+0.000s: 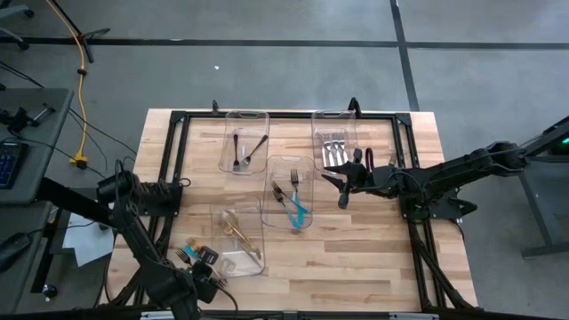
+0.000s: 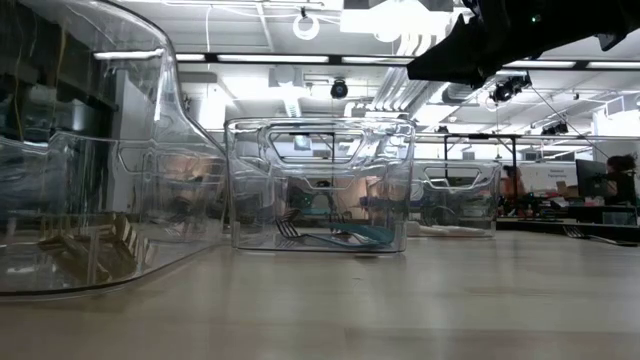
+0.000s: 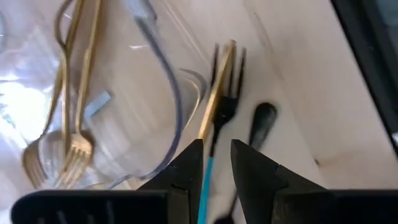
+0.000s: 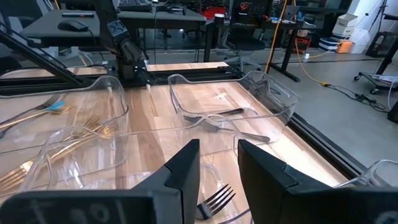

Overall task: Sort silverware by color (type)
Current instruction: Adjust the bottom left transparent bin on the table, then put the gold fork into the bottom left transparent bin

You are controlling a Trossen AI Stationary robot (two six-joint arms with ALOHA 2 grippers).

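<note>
From the high view I'm getting even, soft light on the desk (image 1: 356, 258) with only faint shadows, and everything down there reads small but clear. At desk height the ceiling strip lights (image 2: 300, 62) blaze white and throw reflections across the clear bins (image 2: 320, 185), whose curved walls warp the room behind, while the near bin at the edge is a soft smear. On my left wrist feed the gold forks (image 3: 74, 93) are blurred and washed out by glare through the plastic, and the left gripper (image 3: 216, 163) fingers are dark and soft; the right wrist feed is bright and fairly crisp, stretched at the edges.
</note>
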